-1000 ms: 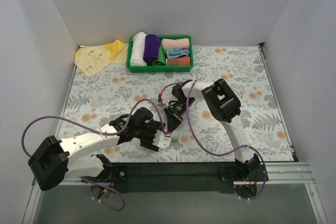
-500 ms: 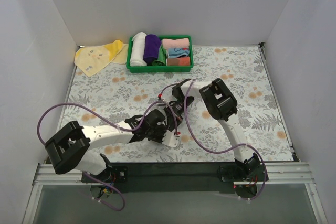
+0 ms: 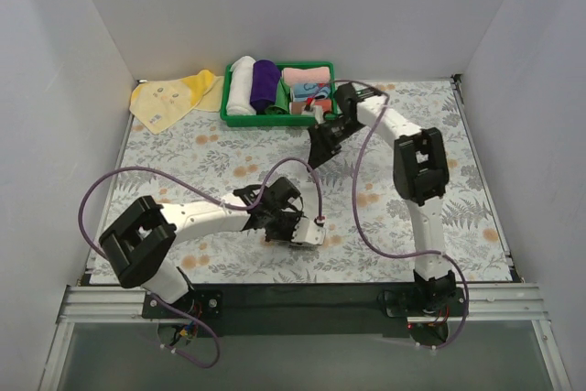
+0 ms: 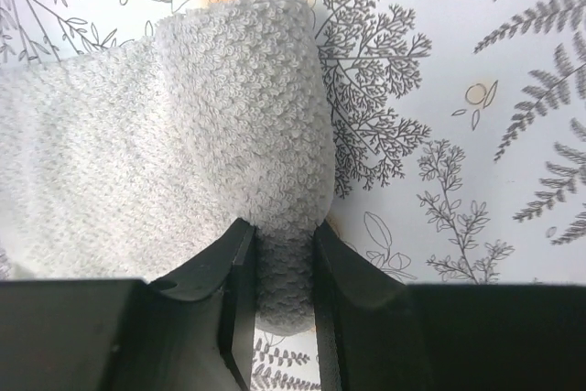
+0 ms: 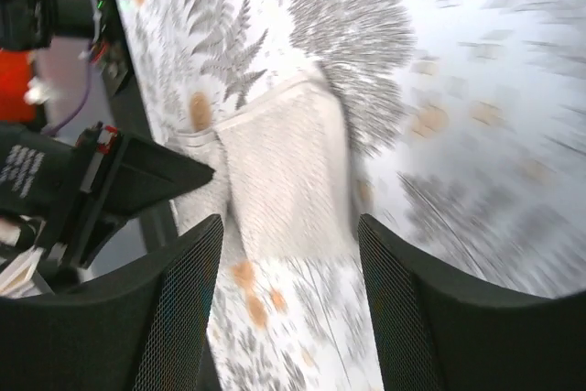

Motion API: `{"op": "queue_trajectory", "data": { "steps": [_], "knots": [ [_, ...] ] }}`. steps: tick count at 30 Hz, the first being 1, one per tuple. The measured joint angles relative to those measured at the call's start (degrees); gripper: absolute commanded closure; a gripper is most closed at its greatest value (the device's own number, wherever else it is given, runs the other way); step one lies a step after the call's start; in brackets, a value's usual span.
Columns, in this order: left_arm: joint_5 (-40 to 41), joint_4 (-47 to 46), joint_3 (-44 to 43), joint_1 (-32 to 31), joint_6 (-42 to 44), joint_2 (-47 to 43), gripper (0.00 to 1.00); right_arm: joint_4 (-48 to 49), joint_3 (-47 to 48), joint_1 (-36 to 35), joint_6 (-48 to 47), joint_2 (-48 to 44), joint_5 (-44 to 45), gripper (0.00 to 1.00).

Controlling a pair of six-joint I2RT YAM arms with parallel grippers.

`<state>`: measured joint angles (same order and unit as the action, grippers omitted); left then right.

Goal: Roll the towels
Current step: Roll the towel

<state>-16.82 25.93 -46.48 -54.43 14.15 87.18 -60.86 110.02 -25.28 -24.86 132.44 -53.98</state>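
The light grey towel point(image 4: 183, 125) lies mostly flat, with one edge folded over, on the leaf-patterned table near the front middle. My left gripper point(image 4: 284, 254) is shut on the fold's end, and the cloth bulges between the fingers. From above, the left gripper point(image 3: 291, 224) covers most of that towel point(image 3: 309, 237). My right gripper point(image 3: 319, 148) hangs open farther back, near the green basket, holding nothing. Its blurred wrist view looks down on the grey towel point(image 5: 288, 176) between its open fingers point(image 5: 183, 299). The pale yellow towel point(image 3: 169, 98) lies flat at the back left.
A green basket point(image 3: 278, 119) at the back middle holds white, purple, pink and blue rolled or folded cloths. White walls close in the table on the left, back and right. The right arm's purple cable point(image 3: 362, 217) loops over the table's middle.
My right gripper opened, let go of the grey towel and swung back toward the basket. My left gripper slid right and closed on the towel's end.
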Motion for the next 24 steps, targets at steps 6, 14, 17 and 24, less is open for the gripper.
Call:
{"op": "queue_trajectory", "data": {
  "steps": [6, 14, 17, 24],
  "knots": [
    [-12.3, 8.9, -9.0, 7.5, -1.6, 8.5, 0.97, 2.4, -3.7, 8.5, -1.7, -17.1, 5.9, 0.46],
    [-28.2, 24.3, -23.7, 16.3, -3.7, 24.2, 0.94, 3.1, -20.9, 6.5, -7.0, -35.9, 11.3, 0.47],
    [-32.7, 29.3, -27.8, 18.5, -3.8, 29.1, 0.94, 4.1, -27.0, 5.1, -8.3, -40.3, 13.6, 0.47],
    [-39.5, 37.4, -33.9, 21.8, -3.8, 36.9, 0.92, 13.6, -38.8, -12.0, -8.3, -46.1, 25.9, 0.45]
  ]
}}
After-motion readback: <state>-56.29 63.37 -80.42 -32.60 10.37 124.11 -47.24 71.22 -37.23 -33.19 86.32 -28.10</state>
